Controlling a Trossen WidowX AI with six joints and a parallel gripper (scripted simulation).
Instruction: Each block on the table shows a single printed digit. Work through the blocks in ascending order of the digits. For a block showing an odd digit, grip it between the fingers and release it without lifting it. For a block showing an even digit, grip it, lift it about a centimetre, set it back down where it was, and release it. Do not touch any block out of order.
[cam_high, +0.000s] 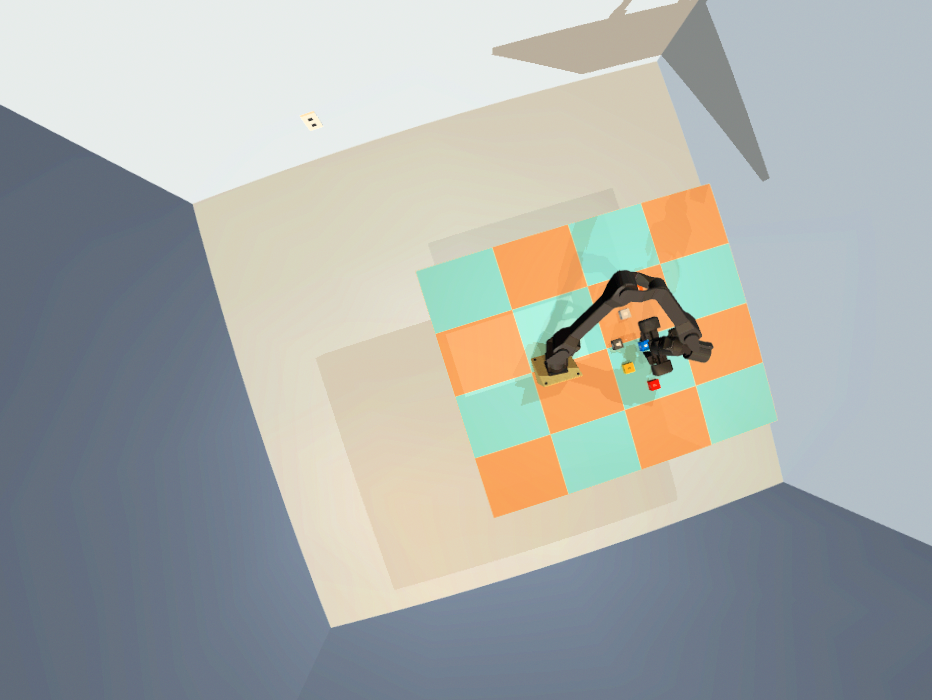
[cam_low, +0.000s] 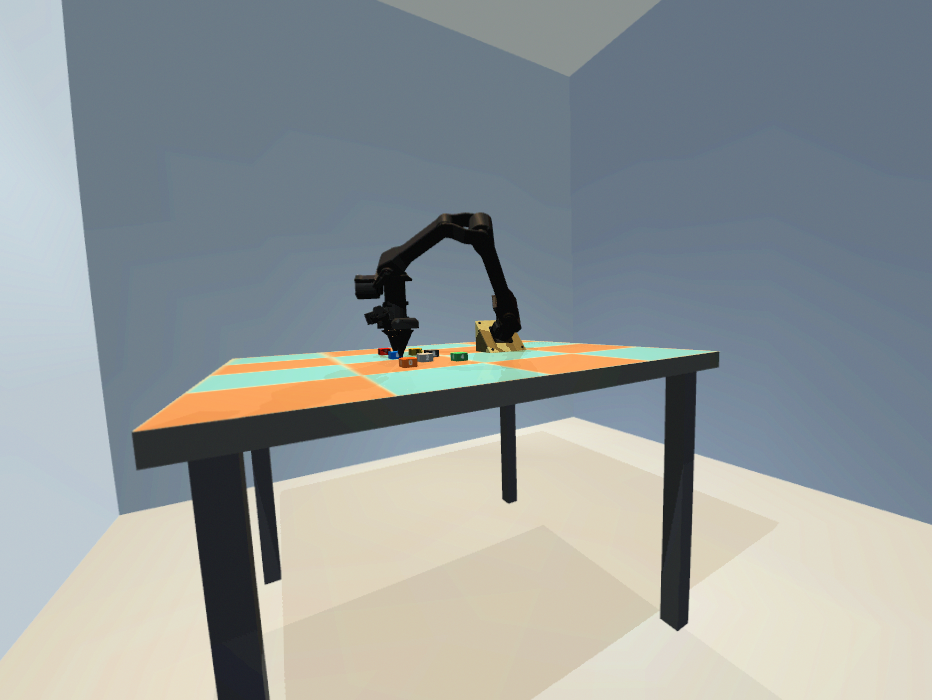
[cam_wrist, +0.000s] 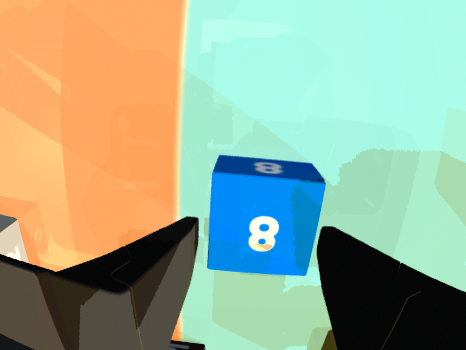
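The blue block (cam_high: 644, 345) (cam_low: 393, 354) (cam_wrist: 262, 220) shows an 8 and sits on the table. My gripper (cam_high: 645, 346) (cam_low: 400, 353) (cam_wrist: 260, 235) is low over it, part-way open, with one finger on each side. In the wrist view a narrow gap shows between the block and each fingertip. Also on the table are a red block (cam_high: 653, 385) (cam_low: 384, 351), a yellow block (cam_high: 628, 367) (cam_low: 415, 351), a dark block (cam_high: 617, 344) (cam_low: 431, 352), a pale block (cam_high: 624, 313) (cam_low: 425, 357) (cam_wrist: 10, 240), an orange block (cam_high: 641, 287) (cam_low: 407, 362) and a green block (cam_low: 458, 356). Most of their digits are too small to read.
The chequered table top (cam_high: 527, 474) (cam_low: 286, 380) bears the blocks and the arm's tan base (cam_high: 561, 379) (cam_low: 482, 337). The arm arches over the blocks and hides the green one in the top view. The yellow and dark blocks stand on the base side of the blue block.
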